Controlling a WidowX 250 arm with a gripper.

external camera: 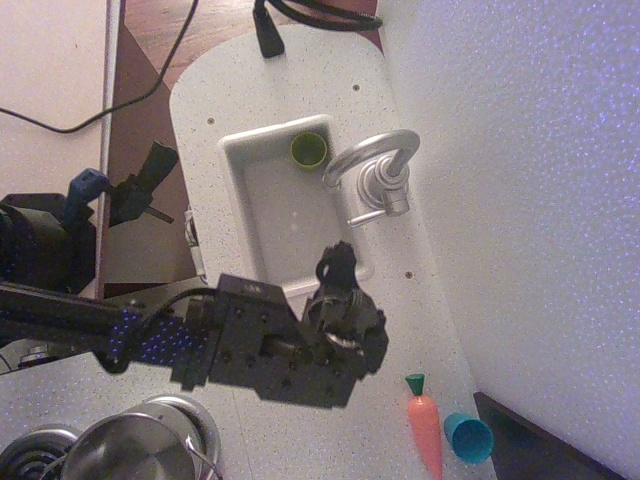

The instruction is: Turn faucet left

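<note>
The shiny silver faucet (375, 170) stands on the counter at the right rim of the small grey sink (262, 148). Its arched spout curves over the sink's far right corner and its small lever points left, toward the sink. My black gripper (333, 268) hangs over the sink's near right corner, a short way below and left of the faucet and apart from it. Its fingers look close together with nothing between them, but the dark shape hides the gap.
A green cup (308, 150) sits in the sink's far corner. A toy carrot (424, 420) and a blue cup (467, 436) lie at the near right. Steel pots (140, 450) stand at the near left. A white wall (530, 200) runs along the right.
</note>
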